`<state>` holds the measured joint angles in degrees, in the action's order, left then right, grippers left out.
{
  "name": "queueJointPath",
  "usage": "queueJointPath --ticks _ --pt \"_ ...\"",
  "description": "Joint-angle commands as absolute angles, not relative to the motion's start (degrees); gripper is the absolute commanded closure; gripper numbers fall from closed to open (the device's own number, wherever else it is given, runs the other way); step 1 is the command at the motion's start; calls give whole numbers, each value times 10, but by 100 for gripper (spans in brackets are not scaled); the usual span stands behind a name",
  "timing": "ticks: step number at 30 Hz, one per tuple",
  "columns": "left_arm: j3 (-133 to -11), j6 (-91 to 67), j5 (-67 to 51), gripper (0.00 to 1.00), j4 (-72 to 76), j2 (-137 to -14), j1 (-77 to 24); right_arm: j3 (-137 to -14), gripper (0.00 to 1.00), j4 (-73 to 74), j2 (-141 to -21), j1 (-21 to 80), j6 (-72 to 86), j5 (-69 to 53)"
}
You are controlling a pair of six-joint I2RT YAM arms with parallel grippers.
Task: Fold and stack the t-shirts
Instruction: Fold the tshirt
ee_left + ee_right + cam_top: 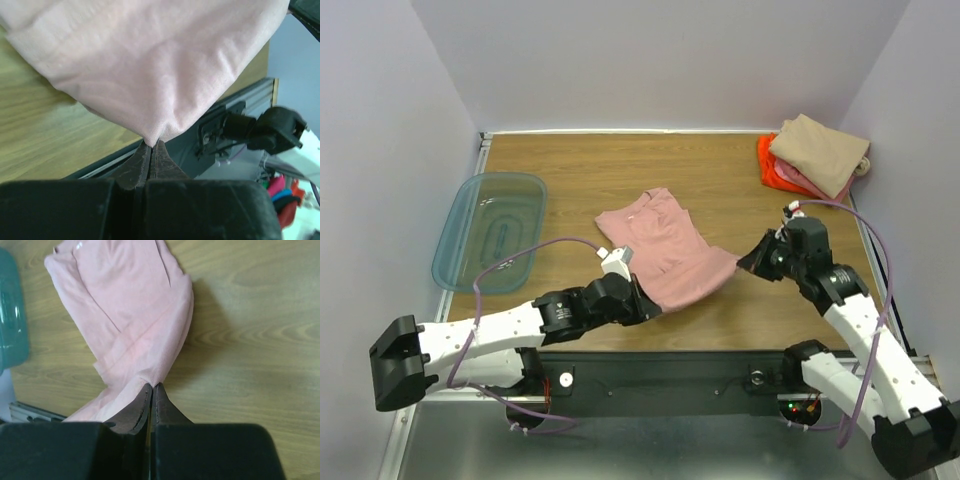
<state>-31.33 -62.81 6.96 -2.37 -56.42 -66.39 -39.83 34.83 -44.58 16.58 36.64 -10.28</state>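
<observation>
Wooden table | left end effector clamped on pink t-shirt | right end effector likewise

one loose dusty-pink cotton t-shirt, three folded t-shirts in one stack: tan t-shirt, pink t-shirt, orange t-shirt, one clear teal plastic bin, one brown wooden table, two black two-finger grippers: left gripper, right gripper

Clear teal plastic bin: flat on wooden table, well to the left of the left claw, slightly beyond it.
</observation>
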Motion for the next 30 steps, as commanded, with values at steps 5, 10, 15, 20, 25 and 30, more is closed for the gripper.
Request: queueJointPath --ticks 5,10,15,20,25,30 --pt "-435 -571 199 100 -141 -570 -615 -561 100 302 -598 168 342 -46" --pt "-452 -520 164 100 -129 -569 -512 -655 100 270 -703 168 323 -61" --pt "-468 -475 142 100 -109 -585 -441 -741 100 252 -803 168 305 -89" --pt "-504 -436 123 100 -106 -636 -370 -837 100 246 -923 167 288 -131" --pt "-523 -419 112 100 -99 -670 -317 -921 100 243 -1018 168 281 -158" --pt "-533 -386 65 100 -68 -716 -268 -992 100 243 -1095 168 280 -178"
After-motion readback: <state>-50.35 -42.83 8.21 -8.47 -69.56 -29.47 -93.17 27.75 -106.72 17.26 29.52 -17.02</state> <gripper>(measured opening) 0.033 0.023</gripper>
